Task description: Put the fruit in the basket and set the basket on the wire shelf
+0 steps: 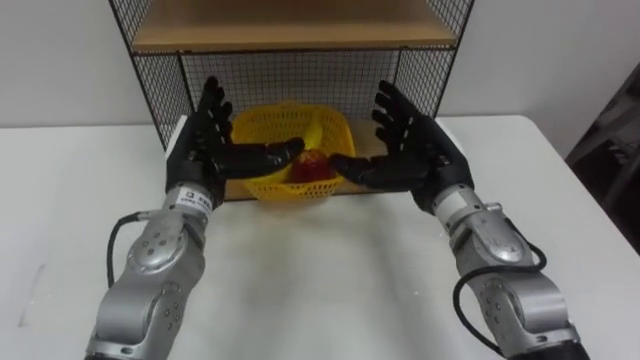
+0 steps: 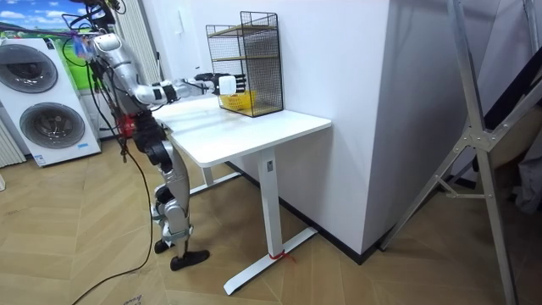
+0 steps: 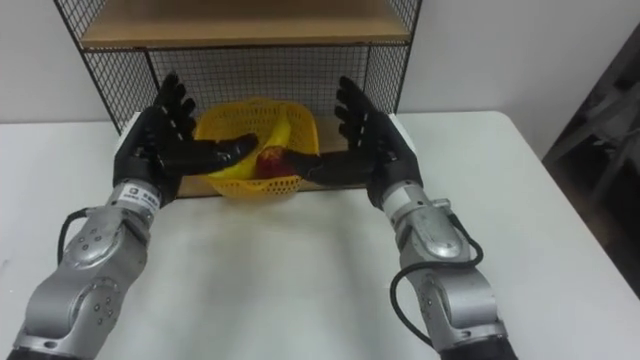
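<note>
White table lies closest. Above it the left hand and the right hand are spread wide with straight fingers, one on each side of the yellow basket. The basket sits on the bottom level of the wire shelf, with a banana and a red fruit inside.

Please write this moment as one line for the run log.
basket: in shelf, lower level; holds banana, red fruit | left hand: open, left of basket | right hand: open, right of basket
</note>
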Robot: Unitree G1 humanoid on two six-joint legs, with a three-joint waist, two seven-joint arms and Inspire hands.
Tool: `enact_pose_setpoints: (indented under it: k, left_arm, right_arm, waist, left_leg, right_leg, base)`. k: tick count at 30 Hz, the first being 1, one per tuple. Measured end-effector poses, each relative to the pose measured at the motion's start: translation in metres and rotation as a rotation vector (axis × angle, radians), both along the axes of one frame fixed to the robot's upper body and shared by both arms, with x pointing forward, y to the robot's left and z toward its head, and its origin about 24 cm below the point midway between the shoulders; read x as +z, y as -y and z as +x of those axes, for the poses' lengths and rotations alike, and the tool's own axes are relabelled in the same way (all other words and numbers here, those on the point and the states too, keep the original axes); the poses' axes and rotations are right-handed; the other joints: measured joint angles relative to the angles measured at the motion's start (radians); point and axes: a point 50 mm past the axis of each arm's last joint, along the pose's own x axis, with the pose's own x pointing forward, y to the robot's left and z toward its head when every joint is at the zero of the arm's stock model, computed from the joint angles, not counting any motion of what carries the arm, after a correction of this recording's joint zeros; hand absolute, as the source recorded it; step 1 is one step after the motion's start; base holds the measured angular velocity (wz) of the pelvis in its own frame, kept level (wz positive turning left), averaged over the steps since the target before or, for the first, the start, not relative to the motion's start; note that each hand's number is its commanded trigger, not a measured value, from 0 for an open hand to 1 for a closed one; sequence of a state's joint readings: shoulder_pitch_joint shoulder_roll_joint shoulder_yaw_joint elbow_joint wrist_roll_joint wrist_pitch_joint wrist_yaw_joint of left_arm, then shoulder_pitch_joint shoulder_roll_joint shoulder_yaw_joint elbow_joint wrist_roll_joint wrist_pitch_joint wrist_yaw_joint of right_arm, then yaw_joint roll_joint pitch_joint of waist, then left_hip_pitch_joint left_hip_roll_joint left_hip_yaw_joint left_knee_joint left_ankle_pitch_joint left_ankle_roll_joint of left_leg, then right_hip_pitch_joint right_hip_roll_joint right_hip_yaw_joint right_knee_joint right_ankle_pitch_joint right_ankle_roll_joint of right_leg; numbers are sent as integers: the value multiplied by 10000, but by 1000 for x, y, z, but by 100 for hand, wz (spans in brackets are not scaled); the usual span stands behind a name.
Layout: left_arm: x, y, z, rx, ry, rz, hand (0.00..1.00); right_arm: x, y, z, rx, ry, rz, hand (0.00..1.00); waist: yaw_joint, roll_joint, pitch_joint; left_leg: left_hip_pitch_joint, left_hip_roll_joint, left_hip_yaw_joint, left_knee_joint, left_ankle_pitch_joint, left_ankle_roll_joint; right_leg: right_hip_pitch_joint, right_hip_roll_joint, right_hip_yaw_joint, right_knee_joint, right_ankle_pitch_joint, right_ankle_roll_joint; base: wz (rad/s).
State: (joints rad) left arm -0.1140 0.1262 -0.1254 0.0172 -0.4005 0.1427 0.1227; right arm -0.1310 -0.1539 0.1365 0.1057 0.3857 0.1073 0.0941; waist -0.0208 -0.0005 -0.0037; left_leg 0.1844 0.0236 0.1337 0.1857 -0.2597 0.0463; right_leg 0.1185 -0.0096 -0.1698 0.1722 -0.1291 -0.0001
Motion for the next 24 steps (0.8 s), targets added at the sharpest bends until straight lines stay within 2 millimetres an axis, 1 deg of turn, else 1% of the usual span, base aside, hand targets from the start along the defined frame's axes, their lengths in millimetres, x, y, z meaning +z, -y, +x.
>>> enact_pose_setpoints:
  k: [5, 15, 18, 21, 24]
  left_arm:
    - [-2, 1, -10, -159, 18, -89, 0]
    - [-5, -1, -19, -357, 149, -178, 0]
    - [-4, -2, -28, -579, 309, -247, 0]
    - [-9, -3, -34, -637, 227, -301, 0]
    - [-17, -4, -44, -700, -60, -306, 0]
  right_arm:
    - [-9, 2, -8, 71, -323, 38, 0]
    - [-9, 2, -10, 180, -135, 146, 0]
    - [-5, 0, -18, 476, 118, 174, 0]
    - [0, -1, -27, 702, 433, 48, 0]
    - [-1, 2, -38, 737, 499, 9, 0]
  waist:
    - [-3, 7, 5]
    - [36, 30, 8]
    - [7, 53, 17]
    - [8, 56, 17]
    - [-7, 80, -10]
  left_leg:
    - [-7, 1, 5, 26, 3, -5]
    - [5, 9, 30, 27, 9, -14]
    - [-1, 10, 38, 24, 9, -14]
    - [-40, 14, 31, 23, 9, -14]
    - [-100, 15, 27, 20, 9, -14]
  right_leg:
    - [-11, 67, 53, 12, 35, -10]
    - [-41, 94, 163, -44, 34, -9]
    - [-45, 87, 117, -51, 34, -8]
    - [-82, 78, 46, -45, 33, -7]
    - [-141, 75, 38, -16, 33, -7]
  base:
    - [-1]
    - [0]
    - [0]
    - [0]
    - [0]
